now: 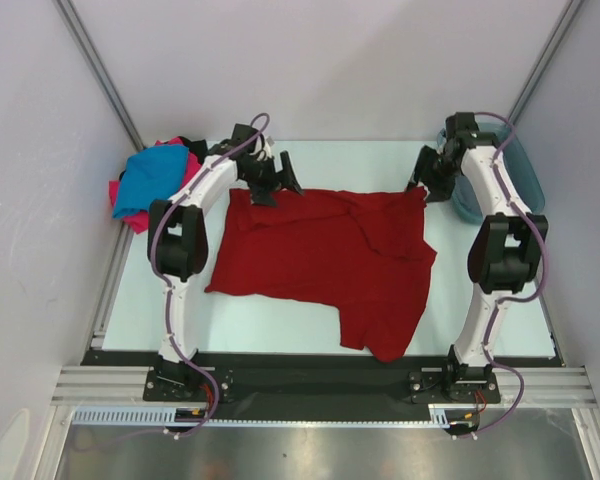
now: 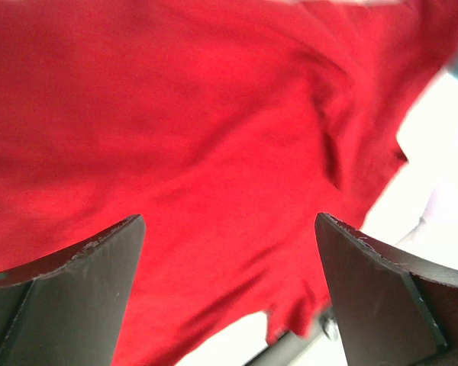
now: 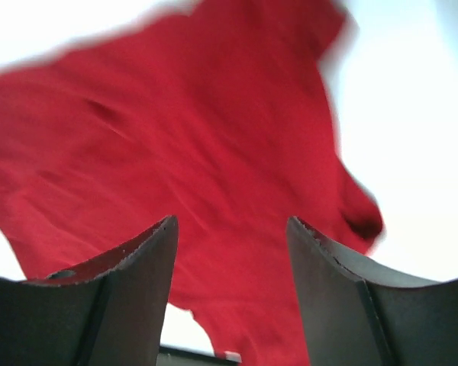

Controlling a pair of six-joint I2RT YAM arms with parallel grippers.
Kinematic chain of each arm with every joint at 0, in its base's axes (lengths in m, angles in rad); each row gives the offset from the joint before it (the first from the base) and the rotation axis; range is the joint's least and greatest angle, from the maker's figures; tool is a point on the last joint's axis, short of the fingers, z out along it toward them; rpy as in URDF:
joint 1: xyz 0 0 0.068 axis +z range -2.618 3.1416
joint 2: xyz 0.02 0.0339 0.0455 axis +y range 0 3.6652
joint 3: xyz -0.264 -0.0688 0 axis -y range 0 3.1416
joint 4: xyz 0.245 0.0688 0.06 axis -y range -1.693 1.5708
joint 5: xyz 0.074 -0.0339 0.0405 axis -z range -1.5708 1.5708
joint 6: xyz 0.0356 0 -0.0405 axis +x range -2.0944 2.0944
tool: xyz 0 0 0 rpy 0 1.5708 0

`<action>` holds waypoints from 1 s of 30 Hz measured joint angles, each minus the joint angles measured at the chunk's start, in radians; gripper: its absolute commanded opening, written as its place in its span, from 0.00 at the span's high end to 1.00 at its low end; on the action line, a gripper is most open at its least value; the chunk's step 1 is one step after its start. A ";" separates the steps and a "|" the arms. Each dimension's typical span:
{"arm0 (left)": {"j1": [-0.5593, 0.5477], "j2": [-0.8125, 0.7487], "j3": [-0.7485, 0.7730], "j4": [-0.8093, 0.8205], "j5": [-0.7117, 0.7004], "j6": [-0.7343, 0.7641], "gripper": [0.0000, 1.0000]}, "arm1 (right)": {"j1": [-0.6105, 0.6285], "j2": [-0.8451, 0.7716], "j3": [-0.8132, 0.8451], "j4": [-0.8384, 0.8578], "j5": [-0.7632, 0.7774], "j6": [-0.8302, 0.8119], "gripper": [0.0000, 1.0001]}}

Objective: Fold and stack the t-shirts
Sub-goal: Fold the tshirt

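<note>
Left gripper [image 1: 278, 184] and right gripper [image 1: 430, 186] gape above red t-shirt [image 1: 310, 250].

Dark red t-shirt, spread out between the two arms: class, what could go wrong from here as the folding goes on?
1. The dark red t-shirt lies creased across its right half; folding now may trap those wrinkles.
2. Its near corner reaches the near edge of the table, so a tug might drag it off.
3. Both arms' jaws stand open at the far hem, holding nothing; a shallow pinch could catch only one layer.
</note>
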 measured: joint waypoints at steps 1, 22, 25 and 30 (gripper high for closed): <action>0.011 0.000 0.005 -0.005 -0.029 0.006 0.00 | 0.005 0.034 0.058 0.001 -0.018 -0.005 0.36; 0.142 0.000 -0.076 -0.077 -0.303 0.031 0.00 | 0.114 0.259 0.376 -0.083 -0.169 -0.043 0.37; 0.143 0.000 -0.113 -0.067 -0.286 0.031 0.00 | 0.114 0.259 0.372 -0.084 -0.172 -0.043 0.37; 0.144 0.000 -0.141 -0.066 -0.284 0.031 0.00 | 0.114 0.259 0.362 -0.084 -0.178 -0.043 0.37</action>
